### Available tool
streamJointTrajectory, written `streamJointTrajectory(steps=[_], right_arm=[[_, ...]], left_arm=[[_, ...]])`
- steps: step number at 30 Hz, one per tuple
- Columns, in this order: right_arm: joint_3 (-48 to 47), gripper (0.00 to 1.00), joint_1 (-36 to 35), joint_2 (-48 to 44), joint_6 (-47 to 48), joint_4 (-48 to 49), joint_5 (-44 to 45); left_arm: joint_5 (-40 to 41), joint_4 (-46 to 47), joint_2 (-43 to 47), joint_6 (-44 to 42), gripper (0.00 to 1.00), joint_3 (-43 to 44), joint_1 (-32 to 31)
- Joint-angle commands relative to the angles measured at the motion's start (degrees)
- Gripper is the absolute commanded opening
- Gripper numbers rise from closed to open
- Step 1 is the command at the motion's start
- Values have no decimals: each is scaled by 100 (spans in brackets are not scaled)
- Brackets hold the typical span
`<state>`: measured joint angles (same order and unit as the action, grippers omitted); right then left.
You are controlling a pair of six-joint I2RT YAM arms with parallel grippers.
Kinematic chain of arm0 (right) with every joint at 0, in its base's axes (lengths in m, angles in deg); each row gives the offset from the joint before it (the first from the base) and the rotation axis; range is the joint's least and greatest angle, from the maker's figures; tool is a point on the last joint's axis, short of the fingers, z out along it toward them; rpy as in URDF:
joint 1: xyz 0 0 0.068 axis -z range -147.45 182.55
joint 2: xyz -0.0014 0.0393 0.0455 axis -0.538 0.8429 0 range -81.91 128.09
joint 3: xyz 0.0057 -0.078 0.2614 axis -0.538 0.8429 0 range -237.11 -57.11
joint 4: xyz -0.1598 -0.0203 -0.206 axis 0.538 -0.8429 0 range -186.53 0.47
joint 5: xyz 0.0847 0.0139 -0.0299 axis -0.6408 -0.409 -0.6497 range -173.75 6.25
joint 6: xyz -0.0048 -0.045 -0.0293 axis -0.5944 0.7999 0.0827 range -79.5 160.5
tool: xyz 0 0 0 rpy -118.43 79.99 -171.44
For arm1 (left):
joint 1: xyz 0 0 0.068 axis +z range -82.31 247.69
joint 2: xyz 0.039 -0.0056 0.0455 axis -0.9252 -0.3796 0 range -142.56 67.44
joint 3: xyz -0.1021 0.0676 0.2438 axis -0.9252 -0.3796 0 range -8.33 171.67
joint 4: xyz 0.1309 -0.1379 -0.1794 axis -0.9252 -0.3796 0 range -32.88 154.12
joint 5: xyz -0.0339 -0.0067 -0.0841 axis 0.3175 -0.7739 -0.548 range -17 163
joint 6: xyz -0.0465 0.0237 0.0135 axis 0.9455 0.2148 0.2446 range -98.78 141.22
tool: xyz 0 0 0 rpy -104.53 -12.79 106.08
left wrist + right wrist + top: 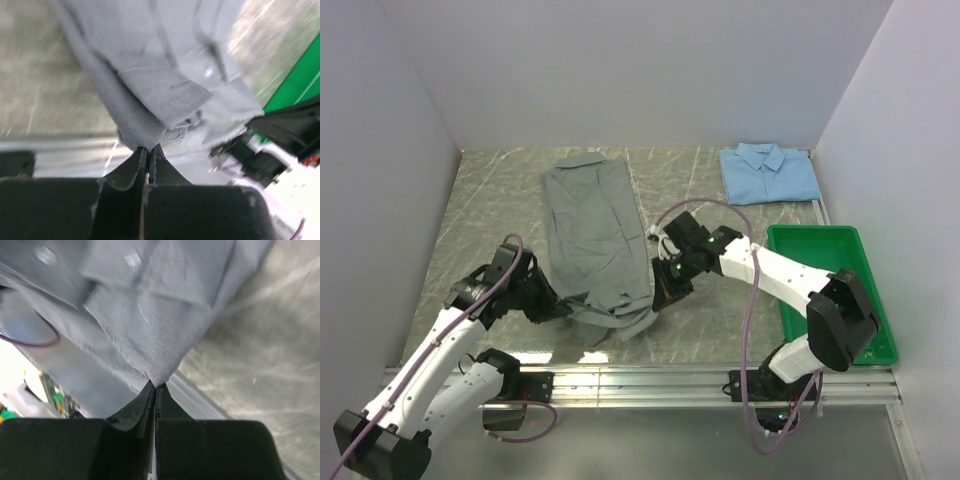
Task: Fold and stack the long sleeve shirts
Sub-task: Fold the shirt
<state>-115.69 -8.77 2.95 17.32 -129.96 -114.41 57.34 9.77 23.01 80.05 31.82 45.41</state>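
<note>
At near hem, grey shirt (588, 225) | L end effector (560, 307) clamped on it | R end effector (661, 296) too

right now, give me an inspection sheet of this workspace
surface: grey marbled table
job's things: grey shirt lying lengthwise, near hem bunched; light blue shirt folded at the far right corner
clutter: green tray at the right edge
grippers: left pincer shut on the grey shirt's near hem; right pincer shut on its other near corner
cables: purple cables looping along both arms
surroundings: white walls on three sides
</note>
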Motion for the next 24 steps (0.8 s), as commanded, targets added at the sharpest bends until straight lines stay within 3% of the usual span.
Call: streamJointTrajectory(steps=[1,14,24], right_arm=[[-609,0,229,162,173,-53,112],[-3026,0,643,2130,437,254,454],[-4064,0,801,3045,718,623,1052]], left_arm=[[737,810,-241,357,1,432,-4],[3050,2973,-1841,86,0,758,171],[2955,4054,-2817,-240,0,1101,637]])
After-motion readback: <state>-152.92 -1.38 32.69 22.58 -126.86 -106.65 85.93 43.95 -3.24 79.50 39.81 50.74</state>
